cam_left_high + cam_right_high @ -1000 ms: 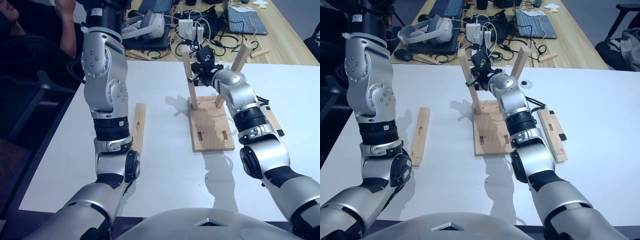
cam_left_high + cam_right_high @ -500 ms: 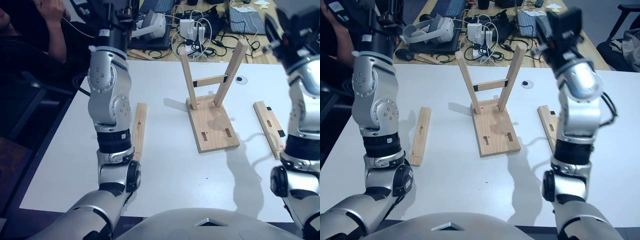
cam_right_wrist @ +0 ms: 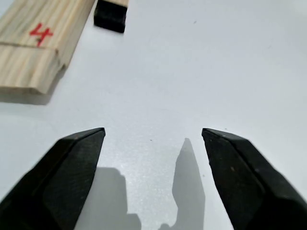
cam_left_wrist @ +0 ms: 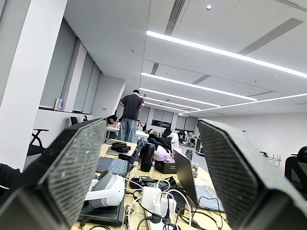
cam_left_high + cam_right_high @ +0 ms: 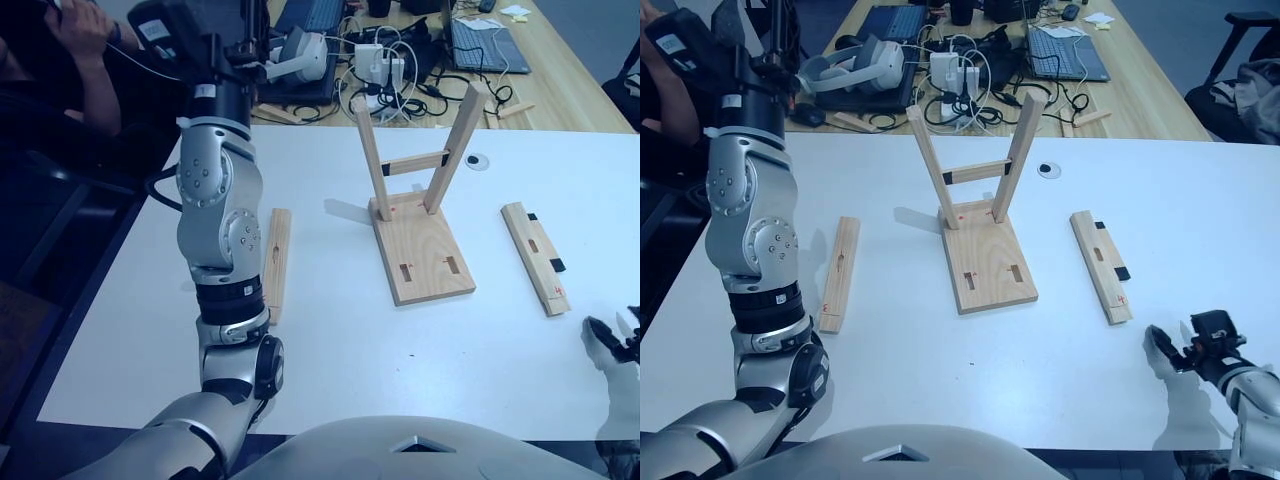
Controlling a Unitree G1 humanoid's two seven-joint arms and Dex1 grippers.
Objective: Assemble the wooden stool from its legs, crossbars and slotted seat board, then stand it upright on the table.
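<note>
The slotted seat board [image 5: 425, 255] lies flat at the table's middle. Two legs [image 5: 372, 150] stand tilted in its far slots, joined by a black-tipped crossbar [image 5: 418, 162]; the two near slots are empty. One loose leg [image 5: 276, 262] lies to the left. Another leg [image 5: 533, 255], with a black-tipped piece beside it, lies to the right; its end, marked in red [image 3: 38, 43], is close ahead of my right gripper [image 3: 153, 130]. That gripper [image 5: 1190, 345] is open, low over the table's front right. My left gripper [image 4: 152, 123] is open, held high and facing the room.
A wooden desk [image 5: 560, 90] behind the table carries laptops, a headset [image 5: 300, 55] and cables. A small dark disc [image 5: 481, 160] sits on the white table [image 5: 330, 340] beyond the stool. The raised left arm [image 5: 215, 200] stands over the table's left edge.
My right gripper left the crossbar between the standing legs, swung up and came down over the table's front right. The left arm stayed raised. The seat board with its standing legs has turned slightly.
</note>
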